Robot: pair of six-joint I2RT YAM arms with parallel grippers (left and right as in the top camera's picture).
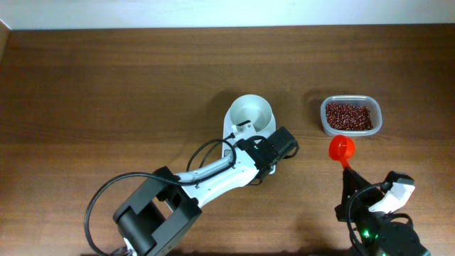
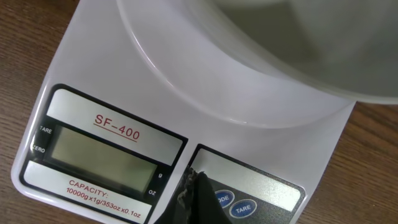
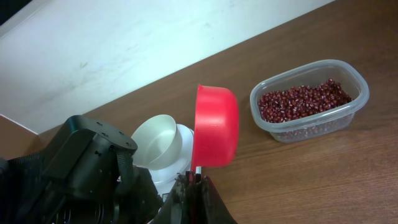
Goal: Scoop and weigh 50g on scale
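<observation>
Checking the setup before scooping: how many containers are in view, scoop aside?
2: the white bowl on the scale at centre, and the clear tub of beans to its right. None seems hidden.

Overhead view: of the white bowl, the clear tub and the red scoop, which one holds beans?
The clear rectangular tub, farthest right, holds the dark red-brown beans; the white bowl and the red scoop both look empty.
</observation>
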